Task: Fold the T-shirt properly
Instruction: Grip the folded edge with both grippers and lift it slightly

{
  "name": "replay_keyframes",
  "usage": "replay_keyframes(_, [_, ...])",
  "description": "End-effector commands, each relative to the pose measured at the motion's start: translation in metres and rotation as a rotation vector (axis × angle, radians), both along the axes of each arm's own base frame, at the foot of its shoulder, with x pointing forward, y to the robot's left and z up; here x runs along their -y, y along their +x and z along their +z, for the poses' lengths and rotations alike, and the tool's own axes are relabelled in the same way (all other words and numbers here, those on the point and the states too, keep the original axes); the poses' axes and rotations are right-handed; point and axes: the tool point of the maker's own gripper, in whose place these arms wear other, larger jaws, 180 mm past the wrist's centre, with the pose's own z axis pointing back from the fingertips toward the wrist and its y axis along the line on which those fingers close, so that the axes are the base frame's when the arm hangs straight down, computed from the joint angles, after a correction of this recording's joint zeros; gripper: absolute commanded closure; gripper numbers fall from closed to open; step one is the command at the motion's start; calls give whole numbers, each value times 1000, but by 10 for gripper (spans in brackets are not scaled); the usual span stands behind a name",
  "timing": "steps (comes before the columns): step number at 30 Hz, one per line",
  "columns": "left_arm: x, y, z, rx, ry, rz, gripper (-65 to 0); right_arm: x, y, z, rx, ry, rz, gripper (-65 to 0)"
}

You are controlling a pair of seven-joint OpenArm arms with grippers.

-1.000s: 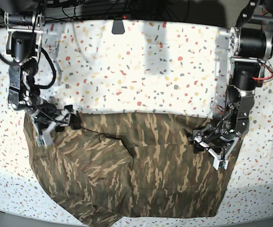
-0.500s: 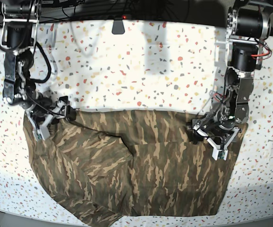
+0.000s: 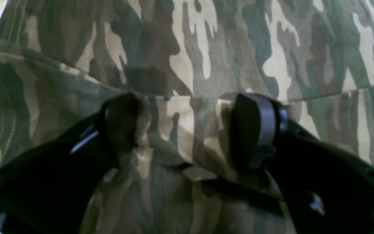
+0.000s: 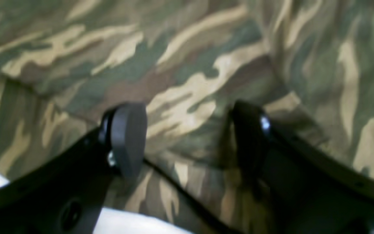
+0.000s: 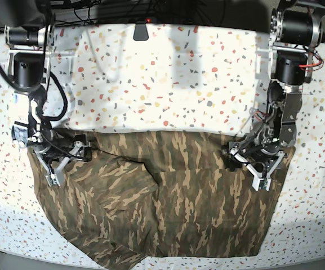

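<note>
The speckled bench holds the T-shirt, spread over its near half. The left gripper sits on the shirt's right edge, fingers spread. The right gripper sits on the left edge, fingers spread.

We see both arms reach down from 12 o'clock. Left gripper sits at 3 o'clock, jaws spread wide. Right gripper sits at 9 o'clock, jaws likewise apart.
</note>
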Motion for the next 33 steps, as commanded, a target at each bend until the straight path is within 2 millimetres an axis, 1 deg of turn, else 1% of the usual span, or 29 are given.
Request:
replay_keyframes(1, [4, -36, -32, -184, 13, -32, -446, 5, -14, -10, -58, -24, 11, -416])
replay_keyframes(6, [4, -52, -40, -197, 17, -37, -446, 11, -45, -23, -111, -13, 15, -416])
replay_keyframes(9, [7, -63, -38, -184, 18, -51, -446, 19, -62, -25, -124, -36, 25, -416])
replay_keyframes(13, [13, -75, -32, -176, 22, -71, -446, 21, -79, -23, -145, -31, 39, -416])
replay_keyframes(16, [14, -82, -32, -171, 22, -75, -446, 20, -88, -24, -152, -35, 49, -416])
replay_keyframes(19, [15, -75, -27, -143, 16, -73, -446, 17, -81, -18, -118, -22, 50, -416])
replay_keyframes(24, [15, -53, -10, -94, 17, -72, -446, 15, -60, -2, -68, -9, 47, -416])
replay_keyframes(28, [15, -25, 14, -25, 18, -71, -446, 15, -32, 21, -4, -14, 47, -416])
replay_keyframes(33, [15, 11, 50, 63, 26, -74, -446, 15, -3, 49, 66, -18, 47, -416])
